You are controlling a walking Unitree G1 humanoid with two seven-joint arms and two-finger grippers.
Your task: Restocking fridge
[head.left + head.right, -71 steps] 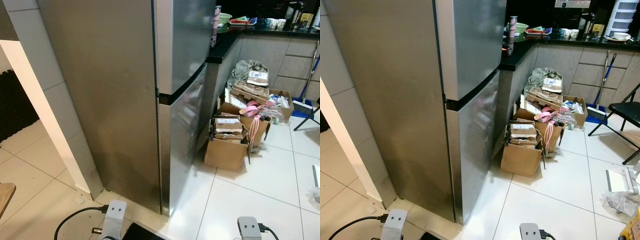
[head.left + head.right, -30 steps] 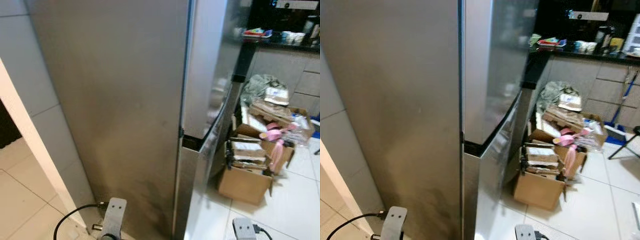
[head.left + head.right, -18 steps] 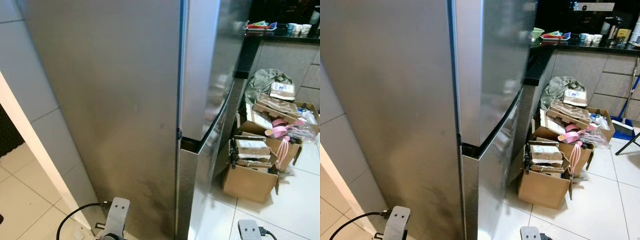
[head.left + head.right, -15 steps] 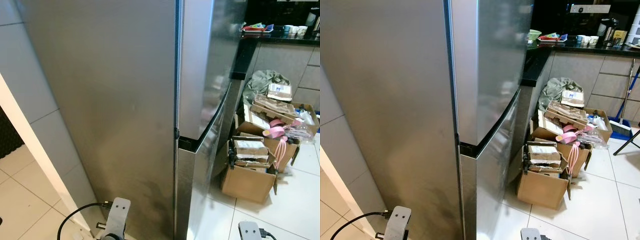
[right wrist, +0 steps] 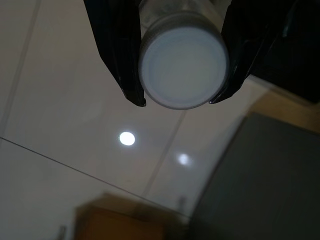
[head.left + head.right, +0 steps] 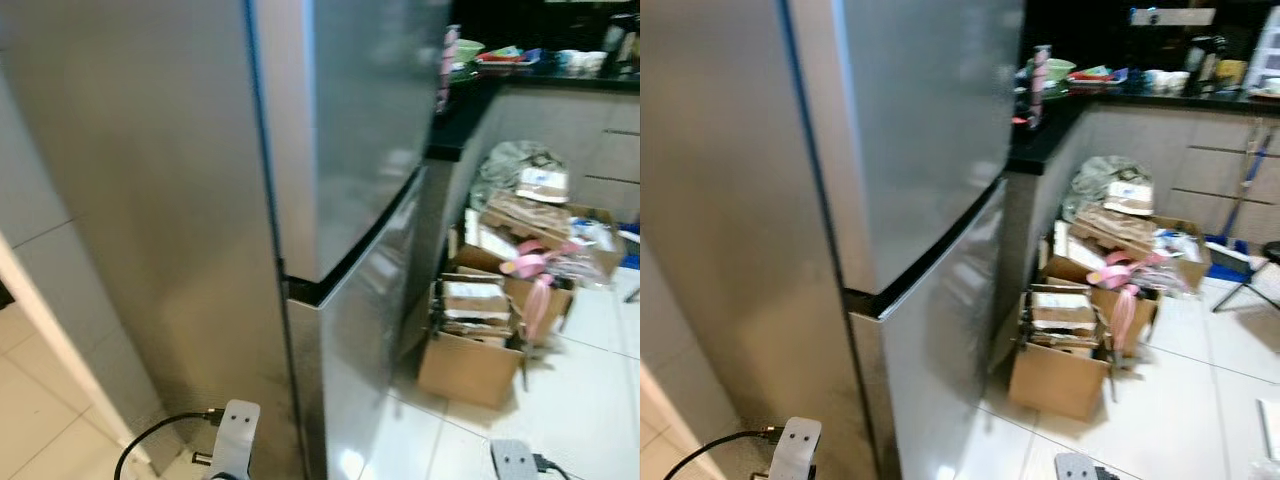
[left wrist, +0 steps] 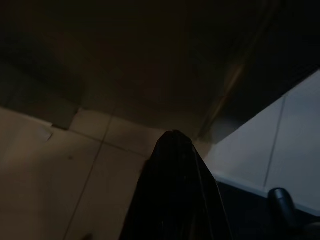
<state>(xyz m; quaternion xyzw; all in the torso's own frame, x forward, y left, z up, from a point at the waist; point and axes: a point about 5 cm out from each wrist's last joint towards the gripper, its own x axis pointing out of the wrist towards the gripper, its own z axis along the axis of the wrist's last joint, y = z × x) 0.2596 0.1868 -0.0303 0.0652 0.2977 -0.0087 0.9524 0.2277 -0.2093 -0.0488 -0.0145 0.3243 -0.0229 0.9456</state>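
A tall stainless-steel fridge (image 6: pixel 330 150) stands right in front of the robot, both of its doors closed, the upper door meeting the lower one at a dark seam. In the right wrist view the right pincer (image 5: pixel 177 102) clamps a clear bottle (image 5: pixel 183 67) with a white cap between its two black fingers (image 5: pixel 117 50), one on each side just behind the cap, with pale tiled floor (image 5: pixel 60 100) beyond it. The left wrist view is very dark: the left pincer (image 7: pixel 174 137) appears as a single black tapering shape, which looks like fingers pressed together with nothing between them, though the gloom makes that hard to be sure of; beyond it lies tiled floor and the shadowed foot of the fridge. Beyond the fridge, a dark worktop (image 6: pixel 1045 135) carries a pink tumbler (image 6: pixel 1040 68), a green bowl (image 6: pixel 1060 68) and some cups farther along. On the white floor tiles by the worktop's base sit open cardboard boxes (image 6: pixel 1060 375) stuffed with flattened card and papers, with something pink (image 6: pixel 1120 280) draped over them and a grey-green bag (image 6: pixel 1100 180) behind. At the bottom of the head view, the two light-grey wrist mounts (image 6: pixel 232 435) stick up, a black cable (image 6: pixel 150 440) looping from the left one.
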